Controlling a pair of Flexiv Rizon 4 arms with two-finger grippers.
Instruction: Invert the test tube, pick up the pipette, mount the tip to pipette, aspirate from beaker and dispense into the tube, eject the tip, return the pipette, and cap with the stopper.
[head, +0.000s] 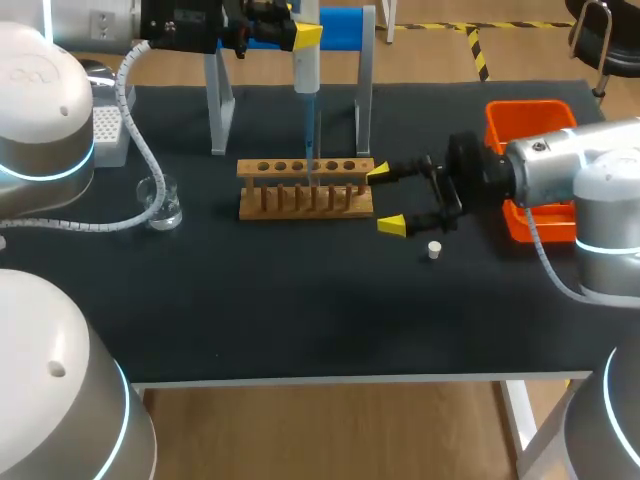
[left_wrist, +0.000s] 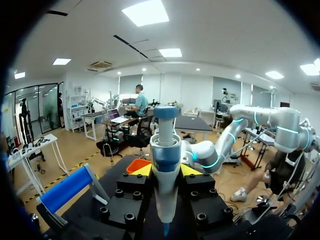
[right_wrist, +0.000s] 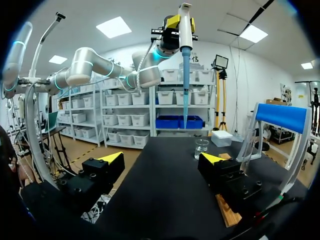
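My left gripper is shut on the white and blue pipette, held upright. In the head view the pipette hangs over the wooden tube rack, its blue tip pointing down at the rack's holes. A thin clear test tube seems to stand upright in the rack beside the tip. My right gripper is open at the rack's right end, holding nothing. In the right wrist view the rack lies by one finger of the right gripper. The white stopper lies just right of it. The glass beaker stands at the left.
An orange bin sits at the right, partly under my right arm. The blue pipette stand rises behind the rack. A white tip box is at the far left. The left arm's cable runs past the beaker.
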